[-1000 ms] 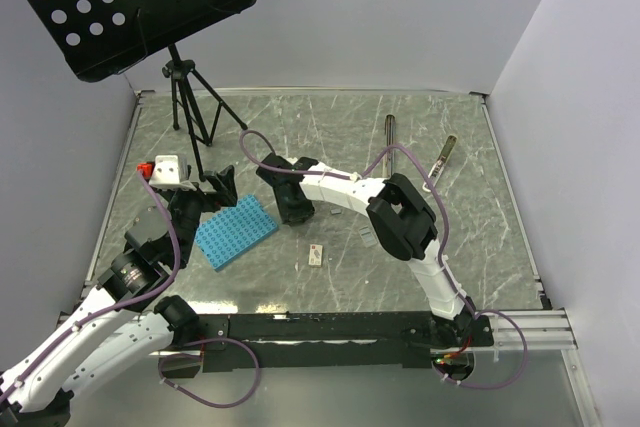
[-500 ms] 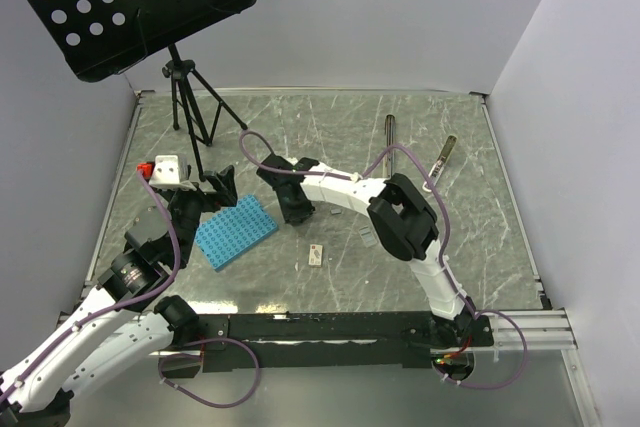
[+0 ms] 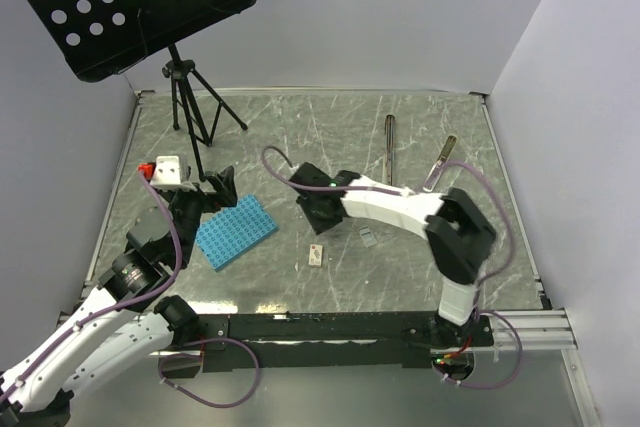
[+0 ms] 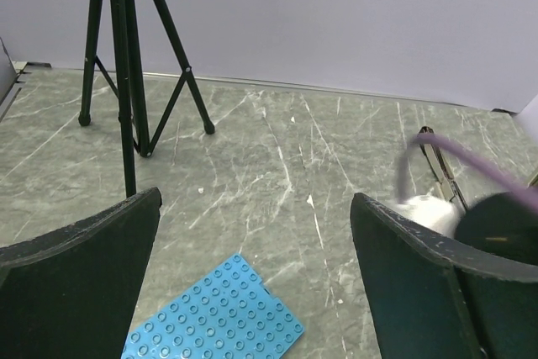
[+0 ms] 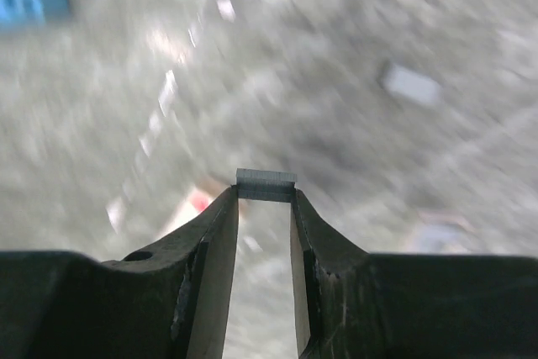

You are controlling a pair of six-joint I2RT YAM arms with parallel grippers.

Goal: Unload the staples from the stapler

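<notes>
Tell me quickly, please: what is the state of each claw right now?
The left claw: open, holding nothing.
The right claw: closed on a short strip of staples, pinched at the fingertips.

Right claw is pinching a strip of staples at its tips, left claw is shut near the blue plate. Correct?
Not quite. The left claw is wide open, not shut, near the blue plate; the left wrist view shows it. The right claw does pinch the strip of staples at its tips.
</notes>
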